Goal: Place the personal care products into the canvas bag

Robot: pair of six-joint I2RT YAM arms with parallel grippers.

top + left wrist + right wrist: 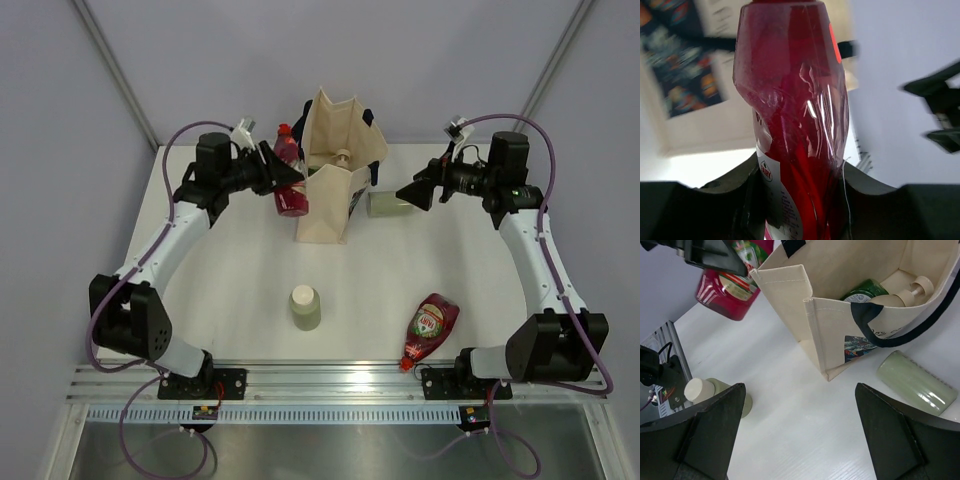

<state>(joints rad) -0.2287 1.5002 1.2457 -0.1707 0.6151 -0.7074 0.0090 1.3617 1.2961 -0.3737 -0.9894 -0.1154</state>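
Observation:
The cream canvas bag [325, 208] stands open at the back middle; the right wrist view shows its wall [832, 335]. Inside it lie a dark-green bottle [866, 290] and a beige pump bottle [905, 296]. My left gripper [283, 176] is shut on a dark-red bottle [291, 190], held in the air just left of the bag; the bottle fills the left wrist view [790, 100]. My right gripper [408, 192] is open and empty, right of the bag. One sage-green cylinder [392, 204] lies beside the bag; another [305, 307] stands at the front middle. A second dark-red bottle [430, 328] lies at the front right.
The table's near edge has a metal rail [330, 375] with both arm bases on it. Grey walls close in the back and both sides. The bag's navy handles [875, 315] hang over its rim.

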